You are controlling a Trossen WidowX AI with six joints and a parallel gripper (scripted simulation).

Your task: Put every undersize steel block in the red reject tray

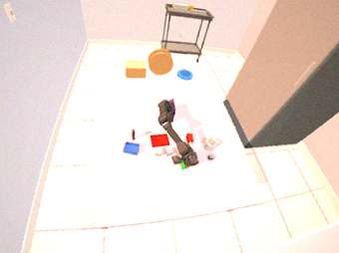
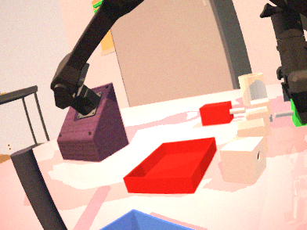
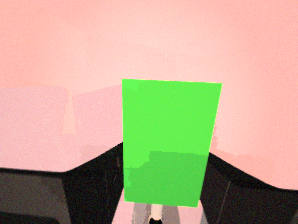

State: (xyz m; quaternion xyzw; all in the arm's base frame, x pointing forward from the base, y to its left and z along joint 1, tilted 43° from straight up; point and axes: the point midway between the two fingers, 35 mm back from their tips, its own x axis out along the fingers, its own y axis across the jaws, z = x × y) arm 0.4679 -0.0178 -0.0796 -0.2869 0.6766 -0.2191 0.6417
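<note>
My gripper (image 1: 183,162) (image 3: 160,143) is shut on the green GO gauge (image 1: 183,166) (image 2: 298,119) (image 3: 170,125). In the exterior view the gauge's pale pin (image 2: 283,114) points toward the row of blocks, with a gap seen before them. In the wrist view the pin shows below the green handle, in line with a dark hole. Several pale steel blocks stand in a row; the nearest block (image 2: 236,162) (image 1: 158,153) shows a small hole, others (image 2: 251,129) are partly hidden behind one another. The red reject tray (image 1: 160,140) (image 2: 168,162) shows no block inside.
A red block-shaped thing (image 1: 189,138) (image 2: 216,113) with a pale pin lies to the left of the row in the exterior view. A mug (image 1: 211,144) (image 2: 252,89) and a small dark round thing (image 1: 211,156) are to the right. A blue tray (image 1: 131,148) and a dark upright cylinder (image 1: 133,134) (image 2: 37,188) are left.
</note>
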